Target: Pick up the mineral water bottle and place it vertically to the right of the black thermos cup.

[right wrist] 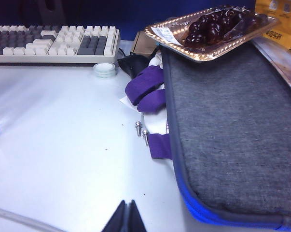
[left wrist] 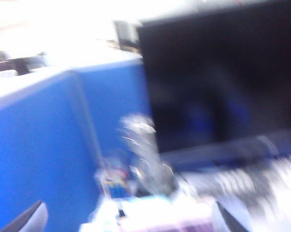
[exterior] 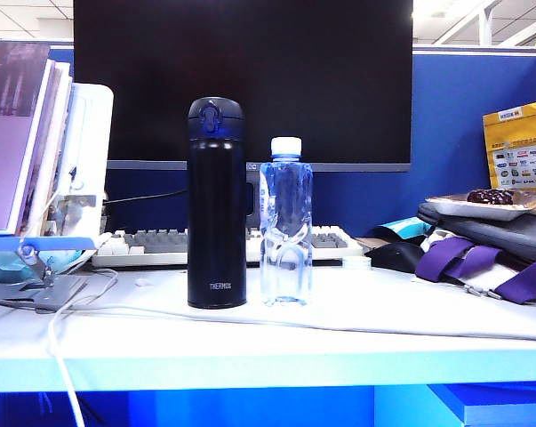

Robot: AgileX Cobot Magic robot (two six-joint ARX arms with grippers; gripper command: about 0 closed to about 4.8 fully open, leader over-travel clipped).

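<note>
Your mineral water bottle (exterior: 285,222) already stands upright just right of the black thermos cup (exterior: 216,205). Left gripper (left wrist: 131,224) gapes wide, empty; right gripper (right wrist: 126,217) is pinched together. Simply retreat.

right gripper (right wrist: 127,217) pinched shut low over the white desk (right wrist: 53,145), grey laptop sleeve (right wrist: 232,135) beside it, purple straps (right wrist: 147,94), keyboard (right wrist: 53,43) at the back, tray of dark fruit (right wrist: 210,26) on the sleeve

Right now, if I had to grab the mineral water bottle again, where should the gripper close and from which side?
Grip the mineral water bottle at its pinched waist, coming from its right, the open side. The black thermos cup stands close on its left, blocking that approach. The bottle is upright, so a level grasp suits. The left gripper is open, the right gripper shut.
</note>
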